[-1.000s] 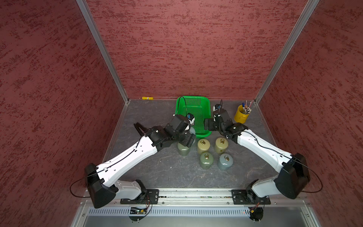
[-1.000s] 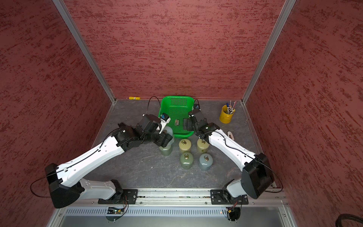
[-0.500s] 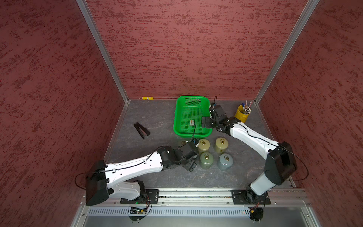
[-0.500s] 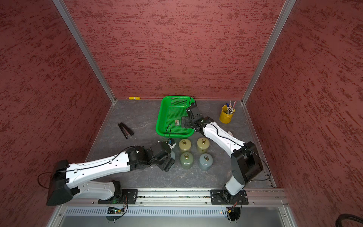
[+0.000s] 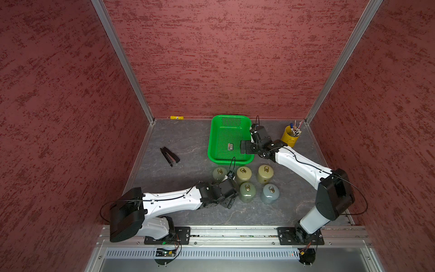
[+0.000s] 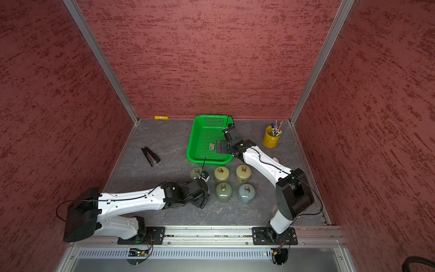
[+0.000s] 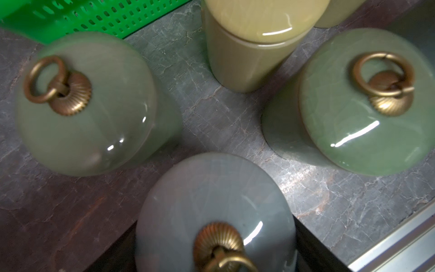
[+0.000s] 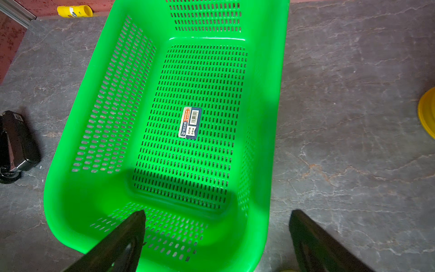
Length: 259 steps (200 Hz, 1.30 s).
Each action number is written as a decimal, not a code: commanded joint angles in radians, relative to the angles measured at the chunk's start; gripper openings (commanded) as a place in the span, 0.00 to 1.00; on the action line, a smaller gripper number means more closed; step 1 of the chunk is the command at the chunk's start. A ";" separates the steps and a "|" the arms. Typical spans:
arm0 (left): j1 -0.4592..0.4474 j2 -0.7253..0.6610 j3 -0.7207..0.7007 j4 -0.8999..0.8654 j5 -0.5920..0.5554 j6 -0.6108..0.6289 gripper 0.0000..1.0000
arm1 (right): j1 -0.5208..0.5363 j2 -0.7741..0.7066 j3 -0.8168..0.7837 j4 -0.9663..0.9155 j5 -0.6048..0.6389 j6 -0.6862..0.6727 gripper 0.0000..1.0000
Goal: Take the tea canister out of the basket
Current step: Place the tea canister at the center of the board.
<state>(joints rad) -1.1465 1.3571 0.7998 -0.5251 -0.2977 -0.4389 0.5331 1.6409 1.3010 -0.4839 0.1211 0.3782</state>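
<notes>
My left tool (image 5: pixel 229 202) grips the blue-grey tea canister (image 7: pixel 211 195) outside the basket (image 8: pixel 279 99); my right tool (image 8: pixel 217 213) hangs wide open over its rim.

We look down into a small booth. Its back wall (image 5: pixel 223 58) and two side walls (image 5: pixel 58 106) are dark red, with a rough, streaked, plaster-like texture. Silver metal posts (image 5: pixel 122 61) run up the two back corners. The floor (image 5: pixel 188 141) is a dark grey surface veined like marble, with pale and rusty cracks. Along the near edge we see a silver metal rail (image 5: pixel 235 232) and, below it, a slotted grey strip (image 5: pixel 223 253). The light is even and soft.
</notes>
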 commanded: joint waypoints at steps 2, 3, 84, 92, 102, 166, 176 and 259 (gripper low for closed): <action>0.018 -0.011 -0.006 0.133 -0.027 -0.016 0.39 | -0.005 -0.008 0.007 0.001 -0.020 -0.001 0.99; 0.019 -0.010 -0.007 0.133 -0.026 -0.017 0.39 | -0.005 -0.009 0.007 0.002 -0.019 -0.002 0.99; 0.039 0.017 -0.022 0.146 -0.024 -0.043 0.90 | -0.005 -0.037 -0.016 0.029 -0.047 -0.009 0.99; 0.038 0.020 -0.022 0.148 -0.024 -0.043 0.92 | -0.005 -0.042 -0.019 0.034 -0.048 -0.010 0.99; 0.037 0.020 -0.022 0.151 -0.024 -0.043 0.99 | -0.005 -0.043 -0.020 0.039 -0.049 -0.011 0.99; 0.037 0.020 0.009 0.150 -0.030 -0.004 1.00 | -0.006 -0.063 -0.047 0.073 -0.078 0.005 0.99; 0.037 0.021 0.024 0.138 -0.036 0.008 1.00 | -0.005 -0.070 -0.055 0.077 -0.077 0.004 0.99; 0.063 -0.129 0.176 0.011 -0.097 0.099 1.00 | -0.006 -0.179 -0.079 0.100 -0.038 -0.044 0.99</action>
<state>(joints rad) -1.1076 1.3132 0.9085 -0.4728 -0.3527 -0.3958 0.5327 1.5360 1.2404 -0.4290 0.0578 0.3626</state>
